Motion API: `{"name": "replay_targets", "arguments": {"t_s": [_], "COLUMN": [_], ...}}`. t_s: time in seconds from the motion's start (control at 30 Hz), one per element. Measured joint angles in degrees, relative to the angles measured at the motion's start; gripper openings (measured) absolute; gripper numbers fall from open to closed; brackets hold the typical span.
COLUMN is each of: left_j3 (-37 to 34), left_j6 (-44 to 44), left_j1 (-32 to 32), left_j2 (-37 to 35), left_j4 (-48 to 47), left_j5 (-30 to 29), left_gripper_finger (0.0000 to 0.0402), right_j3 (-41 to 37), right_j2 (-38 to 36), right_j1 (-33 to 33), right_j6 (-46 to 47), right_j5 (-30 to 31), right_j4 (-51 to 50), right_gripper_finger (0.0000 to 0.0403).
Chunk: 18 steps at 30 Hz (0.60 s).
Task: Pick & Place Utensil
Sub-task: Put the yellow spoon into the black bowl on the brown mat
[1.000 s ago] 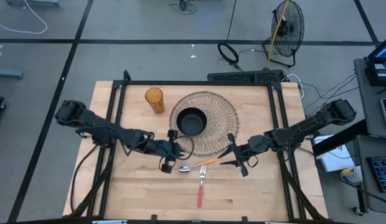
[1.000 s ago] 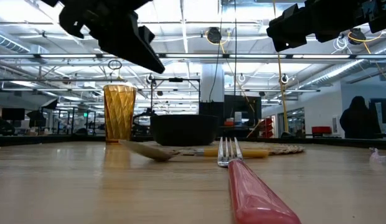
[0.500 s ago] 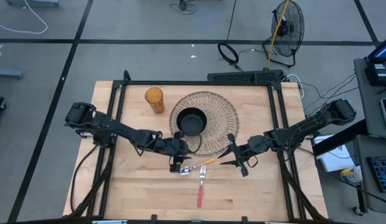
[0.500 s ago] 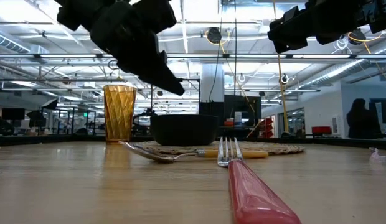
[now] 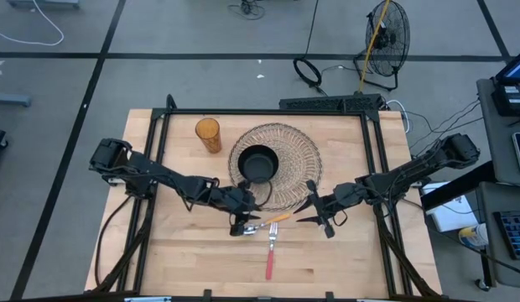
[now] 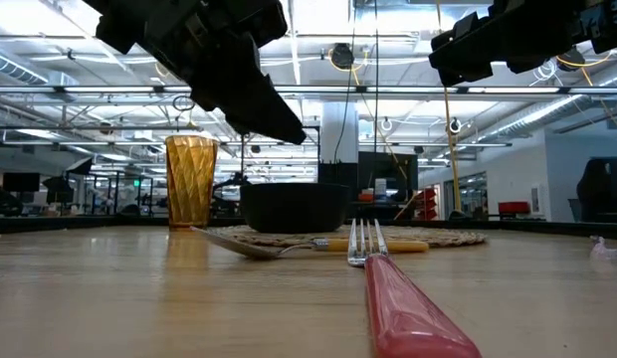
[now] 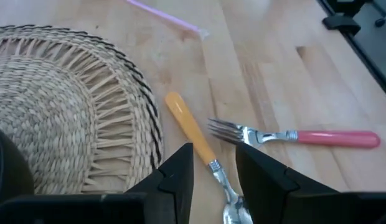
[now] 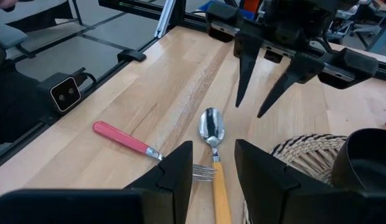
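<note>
A spoon (image 5: 265, 221) with an orange handle lies flat on the table beside the woven placemat's (image 5: 298, 159) near edge. A fork (image 5: 270, 252) with a red handle lies just nearer, tines toward the spoon. My left gripper (image 5: 245, 221) is open and hangs above the spoon's bowl end, clear of it in the low view (image 6: 274, 114). In the left wrist view the spoon's neck (image 7: 216, 169) shows between the fingers. My right gripper (image 5: 302, 212) is open and waits to the right of the spoon; its wrist view shows the spoon (image 8: 212, 127) and the fork (image 8: 126, 140).
A black bowl (image 5: 258, 164) sits on the round placemat. An amber cup (image 5: 208, 134) stands at the far left of the table. A pink straw (image 7: 165, 15) lies on the wood farther off. Bare wood lies toward the near edge, around the fork.
My left gripper has moved toward the table's right, from beside the spoon's bowl to above it, and has dipped slightly. The spoon and fork have stayed in place. The right arm has kept still.
</note>
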Motion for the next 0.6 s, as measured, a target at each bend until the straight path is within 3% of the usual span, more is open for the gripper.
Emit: {"name": "replay_targets", "arguments": {"t_s": [0.6], "left_j3": [0.03], "left_j6": [-3.77], "left_j1": [-0.82], "left_j2": [12.21], "left_j4": [10.5], "left_j5": [2.53], "left_gripper_finger": [0.0124], "right_j3": [0.0], "right_j2": [0.0], "right_j1": [-0.04], "right_j6": [-0.06], "right_j5": [0.02], "right_j4": [-0.26], "right_gripper_finger": [0.0116]}}
